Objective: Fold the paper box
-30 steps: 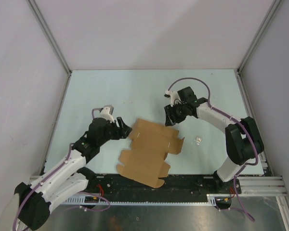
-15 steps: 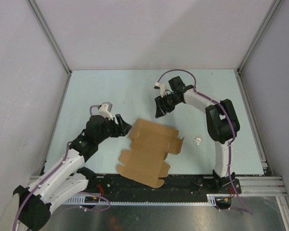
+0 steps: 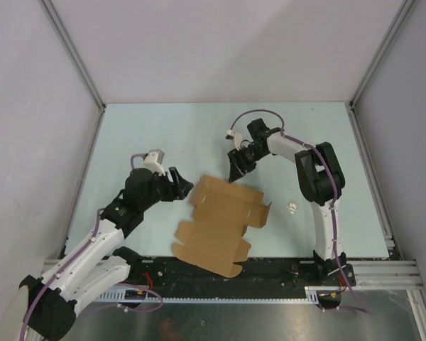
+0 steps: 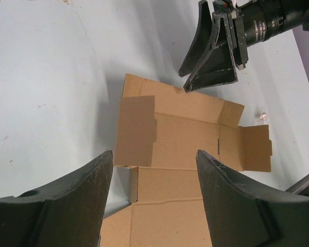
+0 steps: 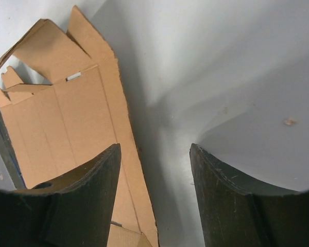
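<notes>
The right tool (image 3: 234, 170) has come to the far edge of the flat paper box (image 3: 220, 220), open wider and empty. The left tool (image 3: 182, 187) is open and empty too, so folding can begin.

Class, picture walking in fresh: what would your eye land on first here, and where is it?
A flat brown paper box, unfolded with its tabs spread, lies on the pale table near the front edge. The open left hand points at its left side and the open right hand is poised at its far edge. A tiny clear scrap lies to its right.
</notes>
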`<state>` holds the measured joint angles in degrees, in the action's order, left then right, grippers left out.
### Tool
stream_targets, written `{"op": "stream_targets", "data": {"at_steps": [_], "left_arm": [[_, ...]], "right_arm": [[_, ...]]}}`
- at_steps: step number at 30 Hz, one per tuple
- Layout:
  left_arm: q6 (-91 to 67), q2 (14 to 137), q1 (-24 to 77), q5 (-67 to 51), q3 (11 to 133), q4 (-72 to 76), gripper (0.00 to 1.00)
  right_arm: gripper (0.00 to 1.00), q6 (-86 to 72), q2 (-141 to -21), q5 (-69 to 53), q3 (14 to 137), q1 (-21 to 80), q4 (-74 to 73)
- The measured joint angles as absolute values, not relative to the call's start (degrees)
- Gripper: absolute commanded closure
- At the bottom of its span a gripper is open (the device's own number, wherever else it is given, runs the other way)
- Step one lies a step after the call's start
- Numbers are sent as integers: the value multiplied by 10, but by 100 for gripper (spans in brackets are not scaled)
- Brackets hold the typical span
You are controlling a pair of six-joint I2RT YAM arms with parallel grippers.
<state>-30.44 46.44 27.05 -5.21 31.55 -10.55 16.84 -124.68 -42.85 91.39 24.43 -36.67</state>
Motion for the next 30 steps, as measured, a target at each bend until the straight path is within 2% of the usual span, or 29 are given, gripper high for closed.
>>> {"op": "stream_targets", "data": {"at_steps": [5,10,12,16,27,30], "left_arm": [[-304,464,269,-52,316,-107,29],[-304,464,269,-53,316,-107,29],[-304,464,268,-53,316,-108,29],[-304,464,268,-53,316,-109,29],[-304,499,249,-67,356,-116,29],[-304,518,240,-73,389,-115,29]], "right_arm": [[42,179,-1245,-456,898,247,-366],[54,182,-1240,-467,878,255,-364],[55,181,-1239,-474,870,258,-364],[70,181,-1237,-483,857,259,-364],[100,166,-1187,-454,801,277,-365],[100,159,-1149,-426,783,297,-357]]}}
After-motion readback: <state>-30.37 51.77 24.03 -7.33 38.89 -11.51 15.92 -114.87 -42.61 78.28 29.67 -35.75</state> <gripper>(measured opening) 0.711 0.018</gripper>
